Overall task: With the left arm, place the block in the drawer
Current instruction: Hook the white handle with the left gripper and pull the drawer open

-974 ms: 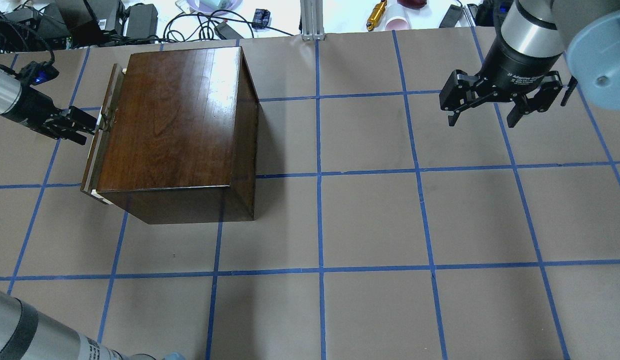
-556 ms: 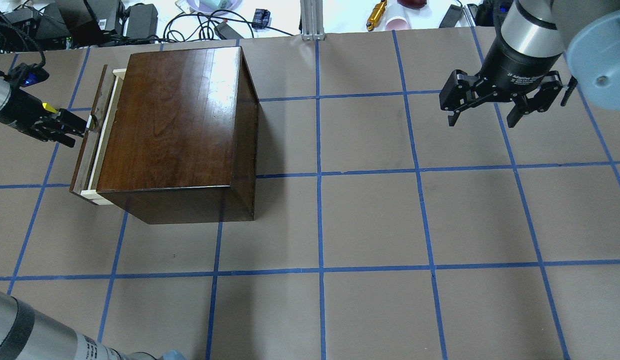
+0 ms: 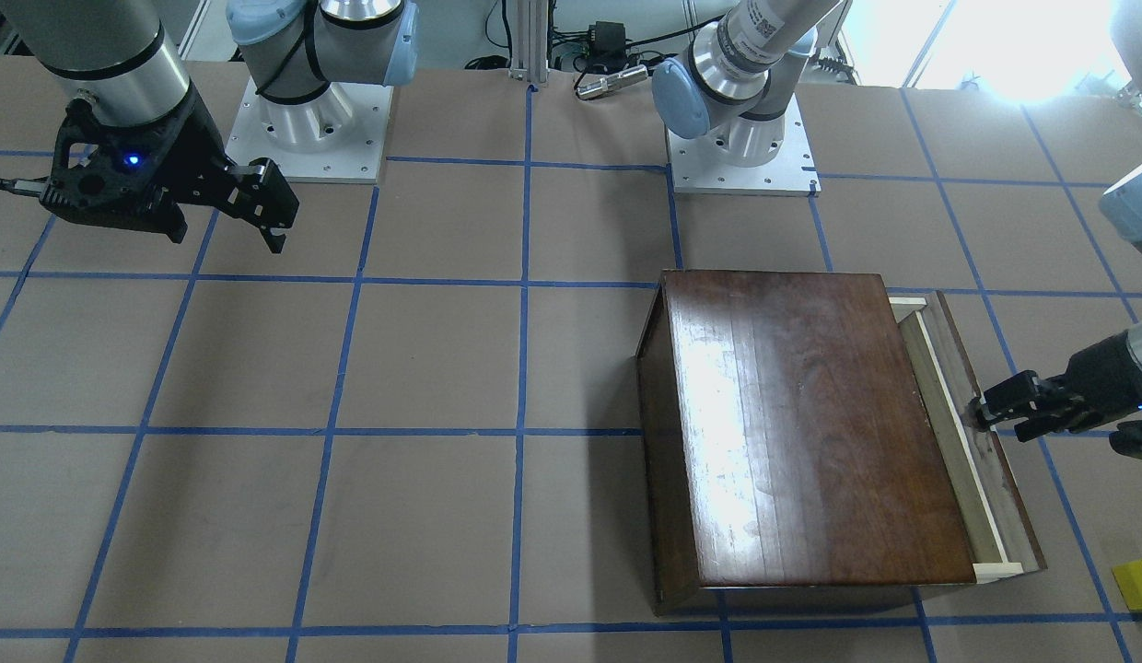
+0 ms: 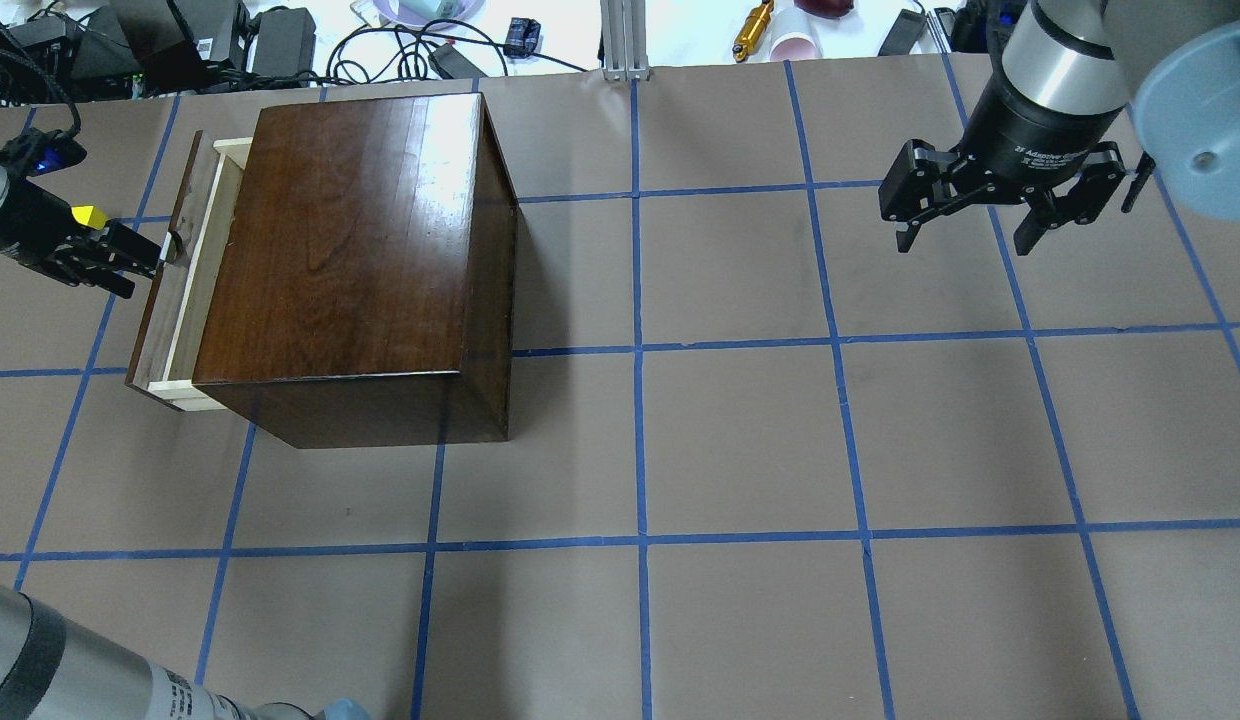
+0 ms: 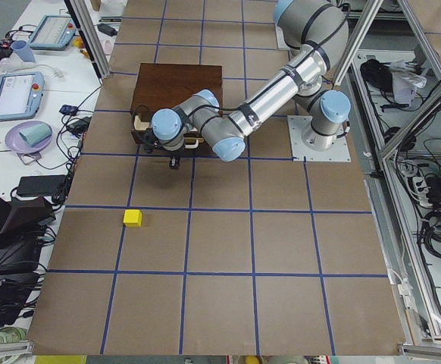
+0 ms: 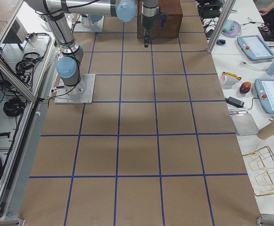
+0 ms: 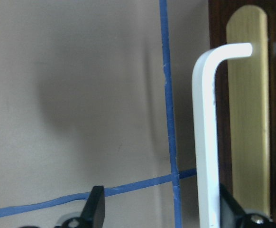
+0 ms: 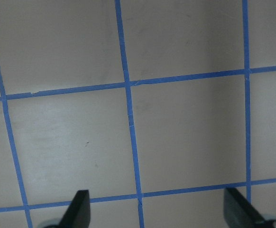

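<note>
The drawer (image 4: 195,262) is standing further out of the cabinet (image 4: 350,240) than a moment ago, showing a wider strip of pale wood behind its dark front panel. The left fingers (image 4: 128,246) are drawing back with it toward the end of the counter (image 4: 740,440). They are standing apart, with the white handle (image 7: 205,142) between them, close against one finger. The block (image 3: 1140,584) is lying on the counter beyond the drawer front, outside the drawer, and more of it is now showing past the left arm. The right fingers (image 4: 1032,228) are hanging spread wide, unmoved, well apart from the cabinet.
</note>
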Motion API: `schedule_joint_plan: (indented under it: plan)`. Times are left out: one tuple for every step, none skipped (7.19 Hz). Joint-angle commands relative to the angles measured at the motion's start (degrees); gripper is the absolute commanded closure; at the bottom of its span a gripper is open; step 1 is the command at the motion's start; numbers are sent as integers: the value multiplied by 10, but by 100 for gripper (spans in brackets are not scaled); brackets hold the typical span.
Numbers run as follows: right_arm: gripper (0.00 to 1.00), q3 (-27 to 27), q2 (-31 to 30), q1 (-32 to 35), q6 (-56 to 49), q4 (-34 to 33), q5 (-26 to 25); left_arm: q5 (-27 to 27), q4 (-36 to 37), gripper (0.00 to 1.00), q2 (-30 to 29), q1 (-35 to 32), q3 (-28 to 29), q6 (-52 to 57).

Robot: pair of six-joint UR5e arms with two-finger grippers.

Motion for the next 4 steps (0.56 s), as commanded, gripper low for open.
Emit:
schedule_joint_plan:
  plan:
    - [0,0,0,0,0,0,0,4,2,20,0,7,2,1]
    - [0,0,0,0,0,0,0,4,2,20,0,16,3,1]
    - [0,0,0,0,0,0,0,5,2,19,0,17,7,1]
    - [0,0,0,0,0,0,0,15,2,19,0,18,8,1]
